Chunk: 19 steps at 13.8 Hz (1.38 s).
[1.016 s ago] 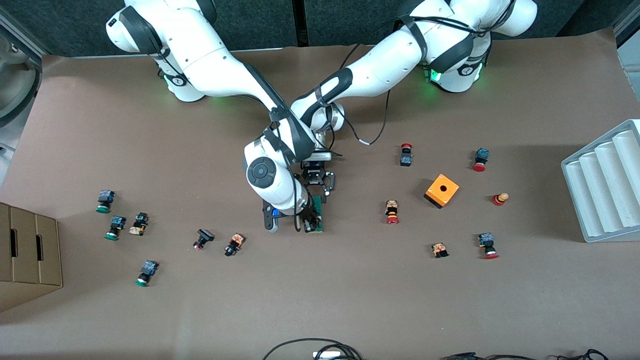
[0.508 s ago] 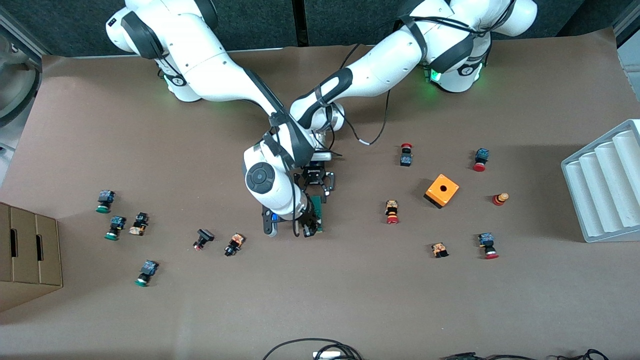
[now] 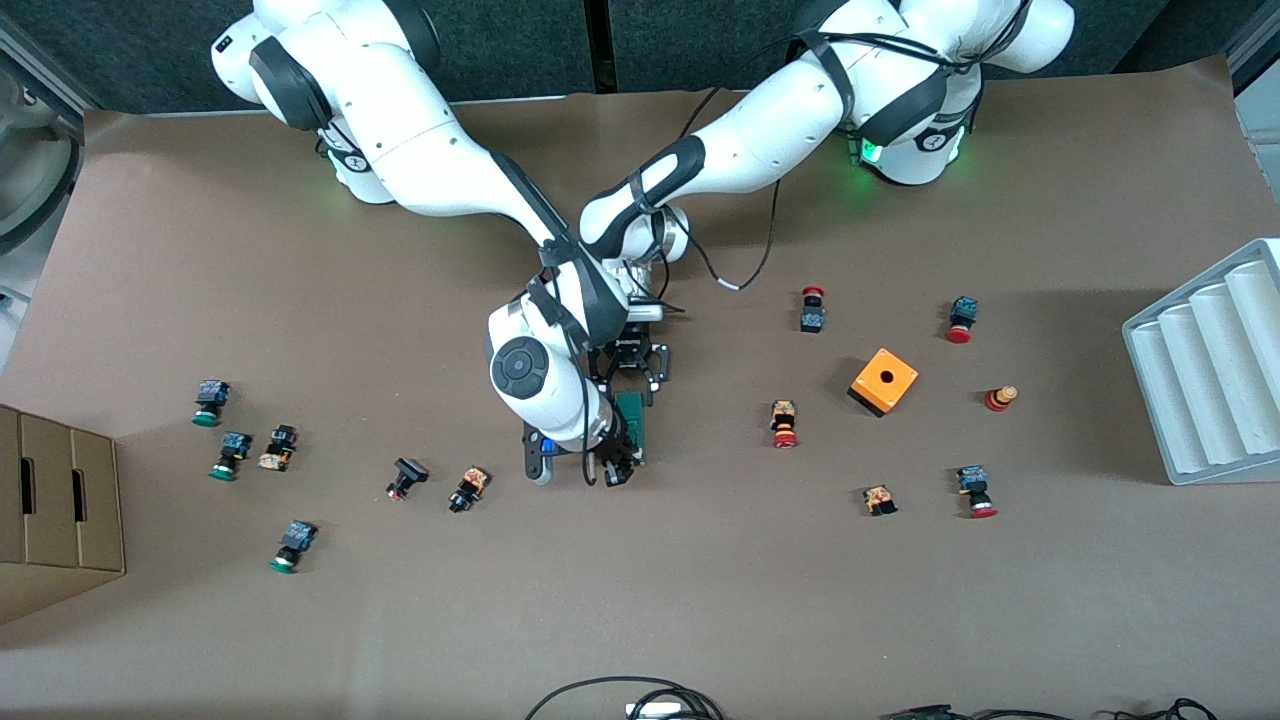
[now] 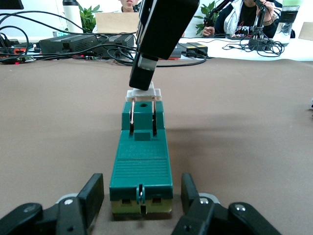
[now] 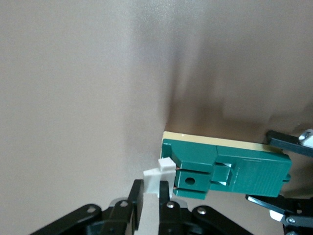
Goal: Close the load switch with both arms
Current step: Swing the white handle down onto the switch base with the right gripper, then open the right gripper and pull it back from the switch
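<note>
Load switch (image 3: 633, 420) lay flat on the counter (image 3: 700, 580) at frame centre, white end piece lower in the frame. Left end effector (image 4: 142, 203) sat wide open around the green block's upper end. Right end effector (image 5: 149, 203) sat pinched nearly closed at the white end piece, fingers touching it. Orange box (image 3: 884, 381) sat right of centre.

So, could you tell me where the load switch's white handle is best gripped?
Pinch the white end piece across its flat sides from above, as the right gripper does; it sticks out past the load switch, whose body the left gripper straddles.
</note>
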### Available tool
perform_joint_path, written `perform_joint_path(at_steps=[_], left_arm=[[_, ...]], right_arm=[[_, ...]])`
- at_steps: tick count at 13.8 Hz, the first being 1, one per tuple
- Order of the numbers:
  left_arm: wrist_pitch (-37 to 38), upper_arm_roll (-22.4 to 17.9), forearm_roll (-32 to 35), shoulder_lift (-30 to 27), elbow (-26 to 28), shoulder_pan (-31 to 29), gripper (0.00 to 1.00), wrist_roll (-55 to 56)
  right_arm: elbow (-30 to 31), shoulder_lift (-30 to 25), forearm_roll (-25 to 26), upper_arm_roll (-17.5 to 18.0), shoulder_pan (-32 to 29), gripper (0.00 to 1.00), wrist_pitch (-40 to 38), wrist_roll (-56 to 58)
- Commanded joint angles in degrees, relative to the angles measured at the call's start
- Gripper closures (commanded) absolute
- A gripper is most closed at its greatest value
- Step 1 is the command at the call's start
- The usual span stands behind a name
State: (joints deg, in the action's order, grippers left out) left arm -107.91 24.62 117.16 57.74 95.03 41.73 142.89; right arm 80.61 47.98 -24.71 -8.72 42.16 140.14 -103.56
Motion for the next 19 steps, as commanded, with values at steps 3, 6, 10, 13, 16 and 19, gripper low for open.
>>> perform_joint_path(at_steps=[3, 6, 10, 13, 16, 19], left_arm=[[-0.5, -0.6, 0.4, 2.1, -0.7, 0.9, 0.28, 1.0], [-0.5, -0.6, 0.4, 2.1, -0.7, 0.9, 0.28, 0.9], [-0.5, -0.6, 0.4, 2.1, -0.7, 0.8, 0.28, 1.0], [-0.5, -0.6, 0.4, 2.1, -0.7, 0.8, 0.28, 0.9], [-0.6, -0.6, 0.4, 2.1, -0.7, 0.8, 0.28, 0.9], [-0.6, -0.6, 0.4, 2.0, -0.7, 0.8, 0.28, 0.9]], right_arm=[[-2.1, 2.4, -1.4, -0.4, -0.3, 0.81, 0.7, 0.8], [-2.1, 2.8, -1.4, -0.4, -0.3, 0.81, 1.1, 0.8], [-2.7, 3.4, -1.3, -0.4, -0.3, 0.81, 1.0, 0.9], [-2.7, 3.1, -1.3, -0.4, -0.3, 0.74, 0.6, 0.8], [-3.0, 1.4, -1.2, -0.5, -0.3, 0.64, -2.6, 0.9], [-3.1, -1.0, -0.9, -1.4, -0.3, 0.59, -6.5, 1.4]])
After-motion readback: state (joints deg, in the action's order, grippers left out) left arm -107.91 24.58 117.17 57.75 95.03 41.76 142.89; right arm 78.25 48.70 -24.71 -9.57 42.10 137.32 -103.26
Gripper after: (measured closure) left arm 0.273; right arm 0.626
